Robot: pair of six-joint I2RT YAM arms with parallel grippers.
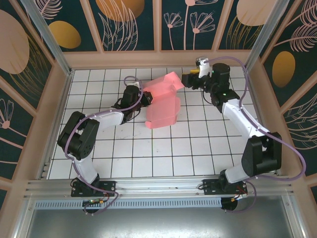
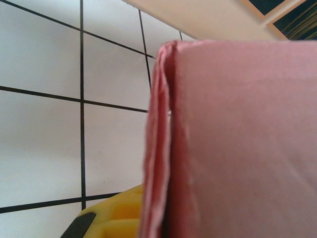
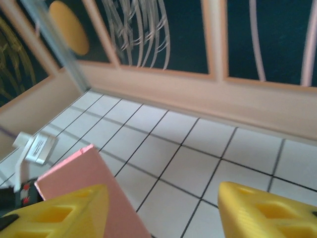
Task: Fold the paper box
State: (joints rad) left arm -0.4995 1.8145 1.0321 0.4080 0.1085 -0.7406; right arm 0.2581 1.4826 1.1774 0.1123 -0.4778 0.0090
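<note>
The paper box (image 1: 163,101) is a salmon-pink card sheet, partly folded, lying on the white tiled floor at the middle back. Its upper flap is raised. My left gripper (image 1: 146,97) is at the box's left edge. In the left wrist view the folded pink edge (image 2: 158,148) runs down between the jaws beside one yellow finger (image 2: 106,218), so the gripper (image 2: 158,220) is shut on the card. The other finger is hidden behind the card. My right gripper (image 1: 186,79) is at the raised flap's right corner and stands open (image 3: 163,210). The pink card (image 3: 89,181) is beyond and below its left finger (image 3: 59,213).
The beige back wall (image 1: 158,58) of the enclosure is close behind the box and the right gripper. An aluminium post (image 3: 54,42) stands in the far corner. A small white labelled piece (image 3: 37,147) sits beyond the card. Bare tiles (image 1: 163,153) lie in front of the box.
</note>
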